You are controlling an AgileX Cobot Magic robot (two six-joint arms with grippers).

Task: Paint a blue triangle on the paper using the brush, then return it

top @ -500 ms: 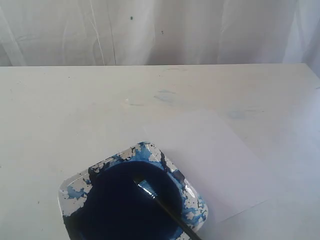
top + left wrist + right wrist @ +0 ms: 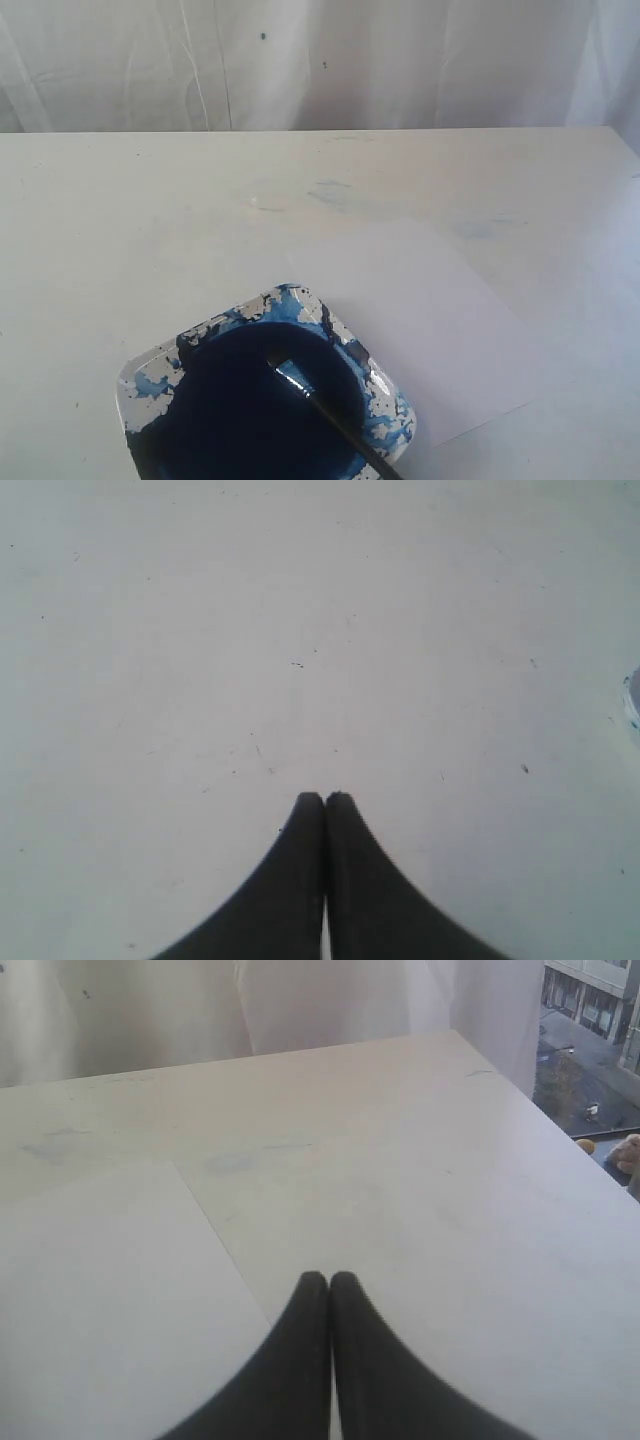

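The brush lies across the white square dish, its bristle tip resting in the dark blue paint and its black handle running off the bottom edge of the exterior view. The paper lies blank beside the dish, to its right; it also shows in the right wrist view as the paper. No blue triangle is visible. Neither arm appears in the exterior view. My left gripper is shut, empty, over bare table. My right gripper is shut, empty, at the paper's edge.
The white table carries faint blue smears behind the paper. A white curtain hangs behind the table. The table's right edge shows in the right wrist view, with a window beyond it.
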